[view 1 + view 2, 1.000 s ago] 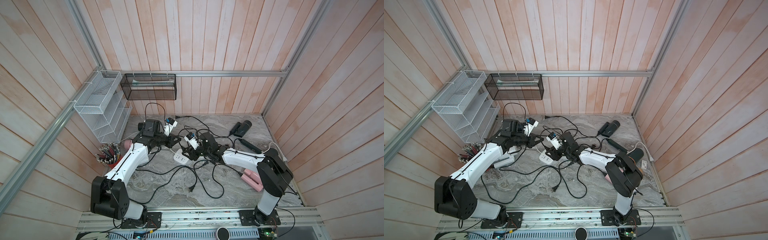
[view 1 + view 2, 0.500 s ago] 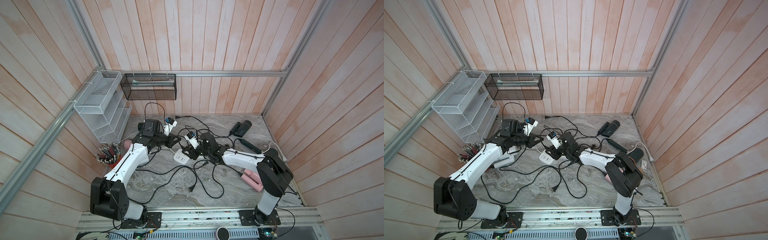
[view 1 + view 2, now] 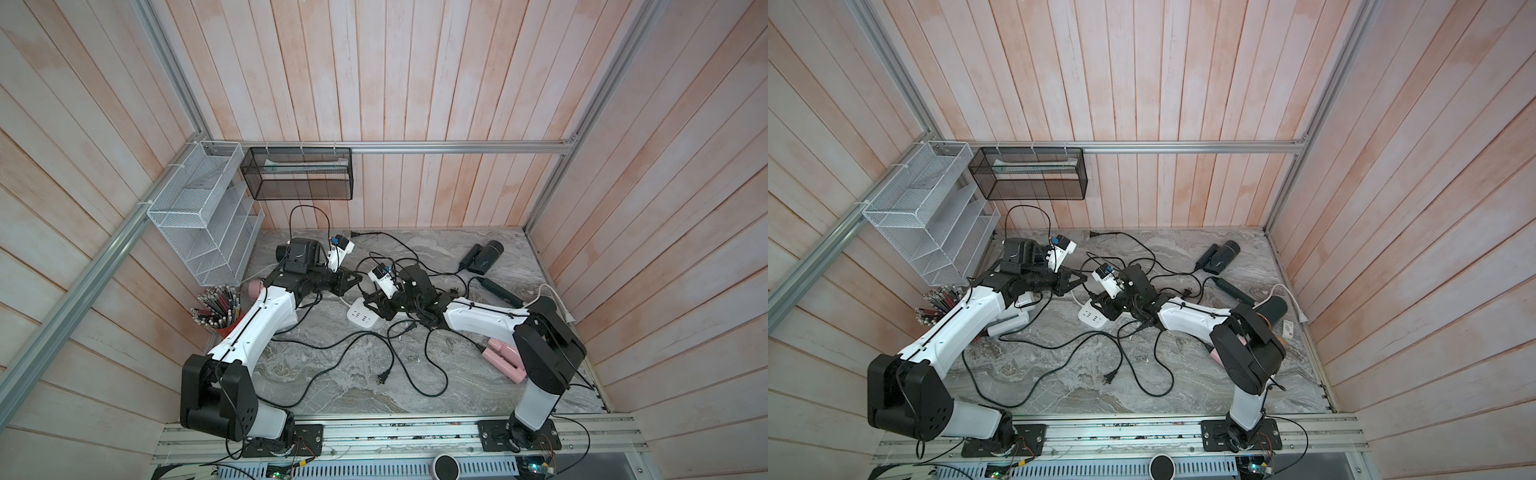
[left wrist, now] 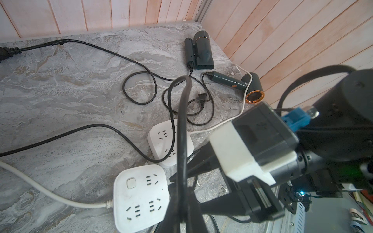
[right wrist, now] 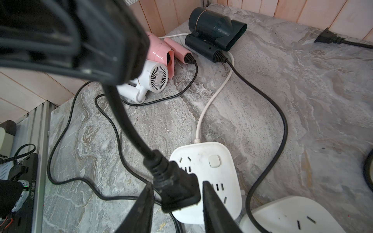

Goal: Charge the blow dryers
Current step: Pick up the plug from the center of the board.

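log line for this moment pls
phase: plugging in | left gripper: shut on black cord | right gripper: jaws astride black moulded plug, grip unclear | plug: over white square power strip, prongs hidden

The black plug (image 5: 177, 193) between the right gripper's (image 5: 177, 184) fingers (image 5: 214, 207) covers its own prongs, so whether they sit in the white square power strip (image 5: 214, 161) cannot be told. Nor is it clear that both fingers press the plug, and their bases run off the picture's edge. The left gripper (image 5: 113, 74) is a blurred dark mass close to the right wrist lens, and the black cord (image 5: 129, 129) vanishes into it. A second white power strip (image 5: 292, 213) is cut by the frame edge. In a top view the right arm (image 3: 478, 322) hides part of a pink folded blow dryer (image 3: 500, 359), and the left arm (image 3: 257, 328) covers all but the end of another pink blow dryer (image 3: 254, 286).
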Motion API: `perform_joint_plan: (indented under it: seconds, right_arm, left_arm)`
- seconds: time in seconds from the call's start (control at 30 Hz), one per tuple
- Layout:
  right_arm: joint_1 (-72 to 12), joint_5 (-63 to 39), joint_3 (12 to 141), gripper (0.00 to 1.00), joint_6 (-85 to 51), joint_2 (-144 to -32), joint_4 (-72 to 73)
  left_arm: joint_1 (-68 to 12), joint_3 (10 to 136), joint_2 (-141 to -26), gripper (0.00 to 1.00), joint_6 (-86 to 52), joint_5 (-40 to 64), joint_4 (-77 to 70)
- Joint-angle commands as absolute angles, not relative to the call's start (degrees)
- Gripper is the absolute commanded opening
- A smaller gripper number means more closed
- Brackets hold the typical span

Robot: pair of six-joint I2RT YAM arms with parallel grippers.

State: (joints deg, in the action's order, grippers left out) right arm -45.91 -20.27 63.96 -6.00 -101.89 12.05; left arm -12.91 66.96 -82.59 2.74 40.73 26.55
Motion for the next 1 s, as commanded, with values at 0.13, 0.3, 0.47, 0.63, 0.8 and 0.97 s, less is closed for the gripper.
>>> perform_joint_plan:
  seconds: [0.13,0.3,0.47,0.63,0.8,0.97]
  right_arm:
    - [-46.31,-18.68,65.64,0.4,-5.28,-101.07,12.44]
    - [-46.29,-18.86,65.77,0.39,-5.27,-101.12,12.32]
    - [-46.4,-18.7,65.77,0.37,-5.19,-100.59,11.97]
    - [-46.44,-18.62,65.48,0.3,-5.19,-100.06,11.95]
    - [-46.57,-18.02,65.17,0.28,-5.1,-99.67,11.69]
    - [-46.58,-17.32,64.7,0.27,-5.36,-99.56,11.85]
  left_arm:
    - [-12.71,65.98,-81.54,0.04,2.55,41.92,25.66]
    - [-12.82,65.77,-81.59,0.04,2.38,42.01,25.45]
    - [-12.91,65.57,-81.47,0.05,2.29,42.1,25.29]
    - [-12.93,65.34,-81.21,0.05,2.11,42.16,25.23]
    - [-12.92,65.24,-80.94,0.06,1.98,42.1,24.86]
    - [-12.96,65.4,-80.91,0.09,1.89,42.12,25.0]
